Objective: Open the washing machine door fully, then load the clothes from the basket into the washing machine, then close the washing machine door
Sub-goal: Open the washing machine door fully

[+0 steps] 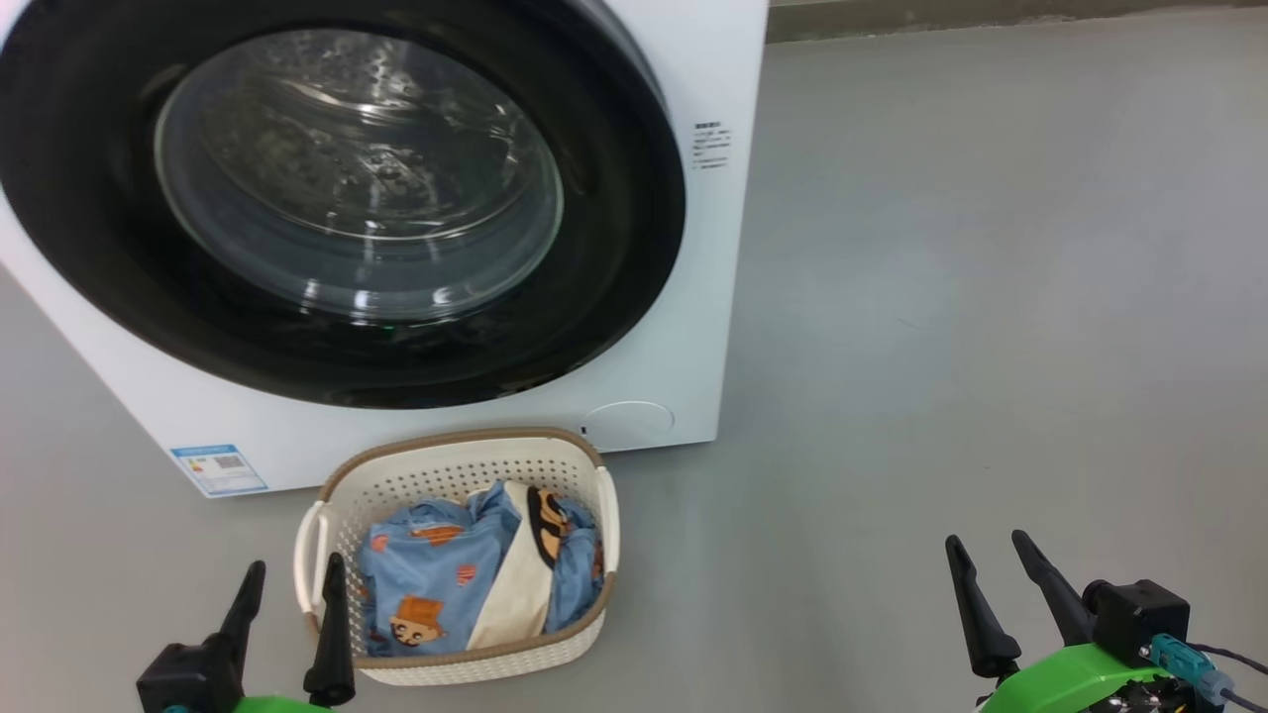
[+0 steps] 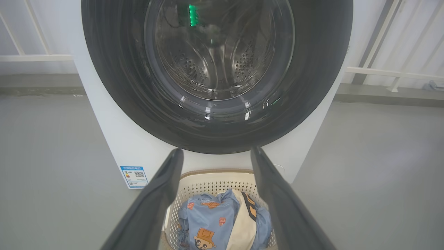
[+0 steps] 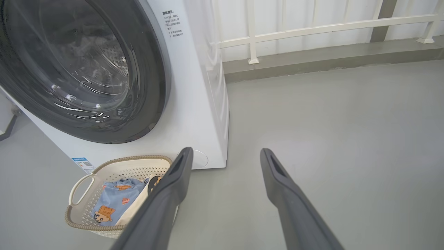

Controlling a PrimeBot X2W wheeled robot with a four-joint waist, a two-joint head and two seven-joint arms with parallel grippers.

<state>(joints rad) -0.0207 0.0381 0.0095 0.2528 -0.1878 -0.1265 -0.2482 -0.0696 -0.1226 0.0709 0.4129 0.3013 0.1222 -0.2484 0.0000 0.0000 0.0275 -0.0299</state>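
The white washing machine fills the upper left of the head view, and its round door with the black ring and glass window lies shut against the front. On the floor before it stands the cream basket holding the light blue and cream clothes. My left gripper hangs open at the basket's near left corner, nothing between its fingers. My right gripper stands open over bare floor, well right of the basket. The left wrist view looks at the door and clothes; the right wrist view shows the basket at lower left.
Grey floor spreads wide to the right of the machine. A low kerb with a white railing runs behind. A blue label sticker and a round cap sit on the machine's lower front.
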